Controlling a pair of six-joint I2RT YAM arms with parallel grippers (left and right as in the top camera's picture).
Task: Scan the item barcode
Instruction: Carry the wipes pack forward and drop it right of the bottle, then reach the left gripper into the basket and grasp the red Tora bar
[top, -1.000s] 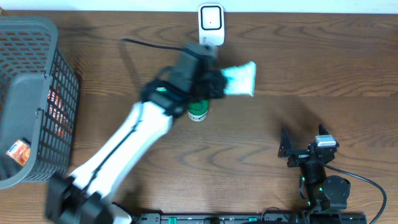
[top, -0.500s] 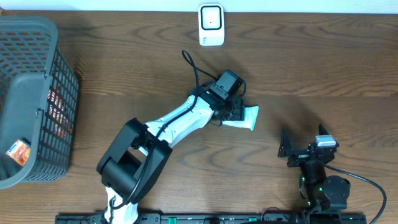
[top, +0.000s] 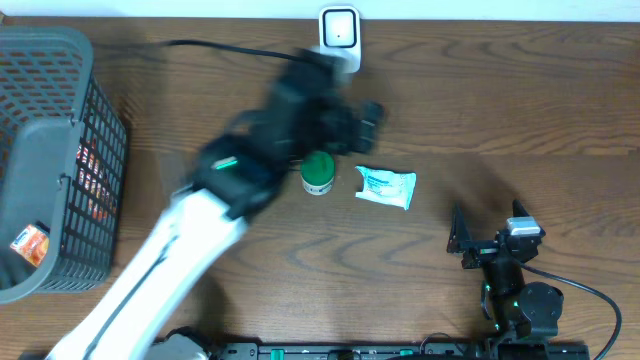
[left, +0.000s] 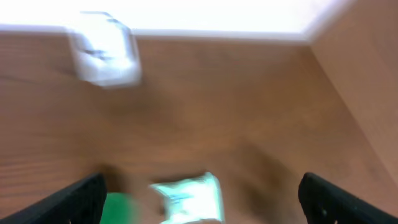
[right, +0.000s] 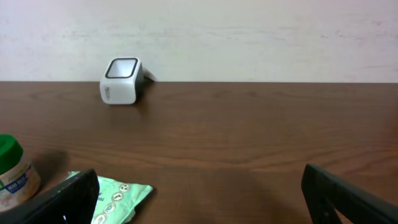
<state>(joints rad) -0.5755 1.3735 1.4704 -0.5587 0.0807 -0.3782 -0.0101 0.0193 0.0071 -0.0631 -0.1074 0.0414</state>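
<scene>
Open tabletop (top: 520, 120) right of packet (top: 385, 187); green-capped bottle (top: 318, 172) close left.

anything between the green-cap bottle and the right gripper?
Yes: the white-and-green packet lies flat on the wood between the green-cap bottle and the right gripper, touching neither. The overhead view shows it.

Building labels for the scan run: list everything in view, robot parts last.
scanner: 1, white, far edge of table, centre
bottle: 1, green cap with pale label, upright, mid-table
packet: 1, pale green and white, lying flat just right of the bottle, not touching it
basket: 1, grey mesh, left end of table
items in basket: at least 2, orange and red, seen through the mesh, kind unclear
table: 1, dark brown wood
left gripper: 1, black, open and empty, between scanner and bottle, blurred
right gripper: 1, black, open and empty, near right of table
</scene>
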